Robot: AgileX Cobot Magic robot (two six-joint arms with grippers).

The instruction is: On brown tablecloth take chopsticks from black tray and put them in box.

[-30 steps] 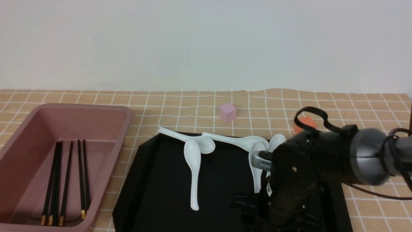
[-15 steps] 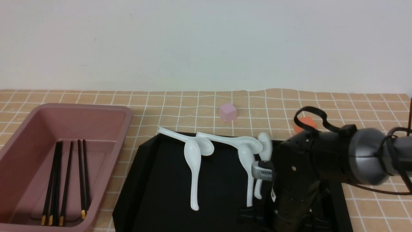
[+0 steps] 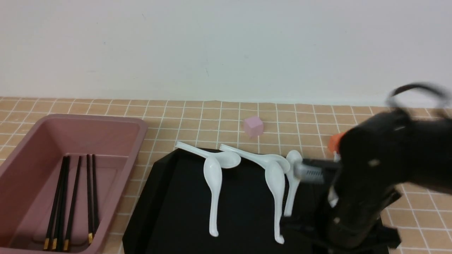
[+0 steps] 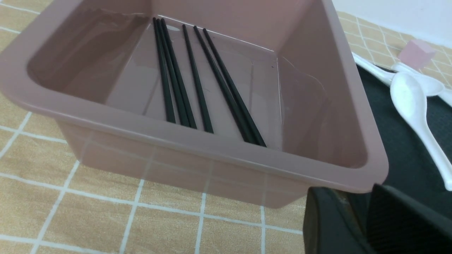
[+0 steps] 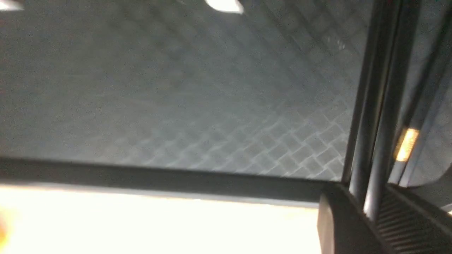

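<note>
The right gripper (image 5: 367, 208) is clamping narrowly on the chopsticks (image 5: 378, 106): at least two thin black sticks are passing between its ribbed fingers and running straight out beyond the fingertips, low over the floor of the black tray (image 3: 243, 197). Whether they are already clear of that floor is not showing, and in the front view the arm's own body is hiding the grip. The box (image 3: 88, 118) is sitting well off to this gripper's left, on the brown tablecloth (image 3: 197, 123), with the whole width of the tray and the white spoons (image 3: 212, 197) lying between. Six other sticks (image 3: 70, 197) are lying in the box side by side along its long axis, gold tips toward the robot, so the held sticks are probably needing that same heading, since the box is looking too narrow to take them crosswise. The left gripper (image 4: 353, 197) is hovering just beside the box's near corner, far closer than the right one, its jaws showing a slim gap with nothing between them. The carry is therefore looking like a long leftward reach for the right arm, passing over the spoons
</note>
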